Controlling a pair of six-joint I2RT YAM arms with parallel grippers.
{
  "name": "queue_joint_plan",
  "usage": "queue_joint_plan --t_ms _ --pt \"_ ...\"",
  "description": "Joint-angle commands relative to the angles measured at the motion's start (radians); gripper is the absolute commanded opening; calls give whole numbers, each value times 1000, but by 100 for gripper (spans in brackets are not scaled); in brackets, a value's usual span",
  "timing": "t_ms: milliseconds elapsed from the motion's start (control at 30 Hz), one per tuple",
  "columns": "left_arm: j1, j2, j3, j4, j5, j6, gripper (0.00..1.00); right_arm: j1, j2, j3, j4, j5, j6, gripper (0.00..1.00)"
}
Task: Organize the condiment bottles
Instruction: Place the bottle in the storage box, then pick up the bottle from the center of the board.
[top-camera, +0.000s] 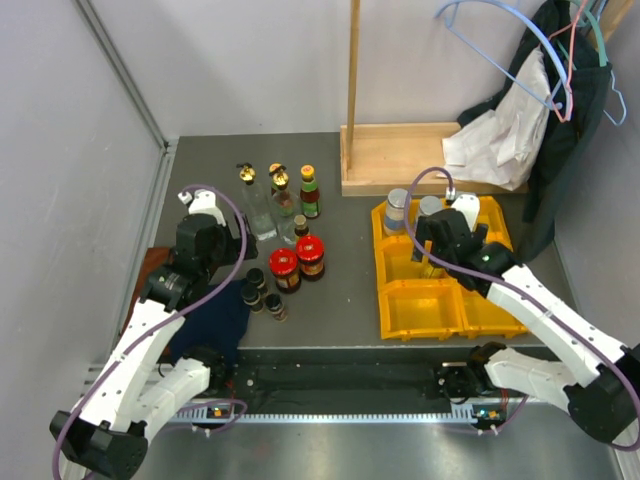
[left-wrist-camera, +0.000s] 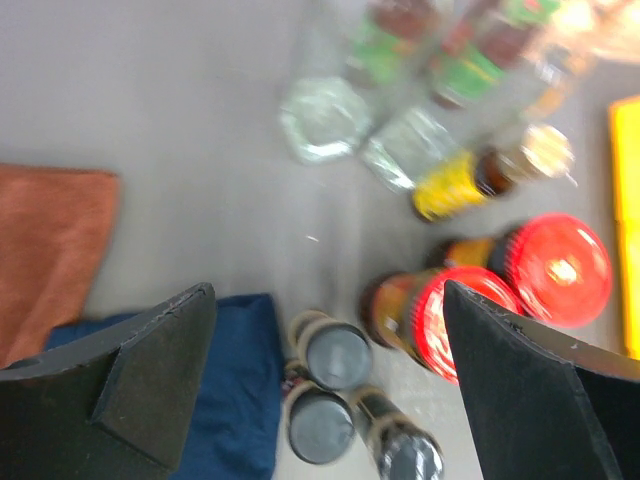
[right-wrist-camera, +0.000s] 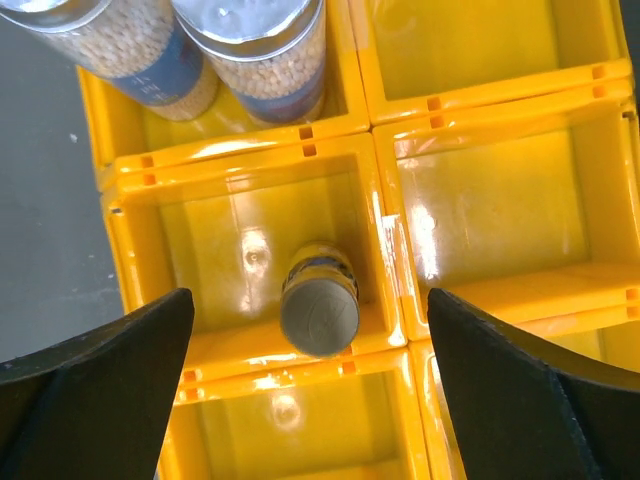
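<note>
A yellow bin (top-camera: 445, 312) of square compartments sits on the right of the table (top-camera: 350, 290). Its back left compartment holds two silver-lidded jars (top-camera: 397, 208) of pale grains, upright and side by side. The compartment just in front holds one small bottle (right-wrist-camera: 320, 305), upright near that compartment's front wall. The right gripper (right-wrist-camera: 308, 295) hangs over this compartment, fingers spread wide to either side of the bottle and clear of it. All other bottles stand grouped on the table, left of the bin. At the back are two tall clear bottles (top-camera: 256, 212) with gold stoppers and two green-labelled bottles (top-camera: 309, 195). In front of these stand two red-lidded jars (top-camera: 310, 255), side by side. Nearest the arms are three small dark bottles (top-camera: 255, 280), clustered at the edge of a blue cloth (top-camera: 215, 320). The left gripper (left-wrist-camera: 328, 290) hovers above this group, fingers spread wide and holding nothing, one finger over the cloth and the other beside the red-lidded jars.
</note>
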Motion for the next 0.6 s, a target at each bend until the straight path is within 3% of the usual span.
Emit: queue_joint_plan --t_ms 0,100,267,400,567 --pt "4 16 44 49 202 53 99 -11 -86 92 -29 -20 -26 99" --pt "3 44 49 71 320 46 99 -13 -115 116 -49 -31 -28 99" --pt "-17 104 83 147 371 9 98 -13 -145 132 -63 -55 -22 99" --pt "-77 165 107 193 333 -23 96 -13 -174 129 -78 -55 -10 99" --pt "-161 234 115 259 189 -77 93 -11 -203 109 -78 -61 1 99"
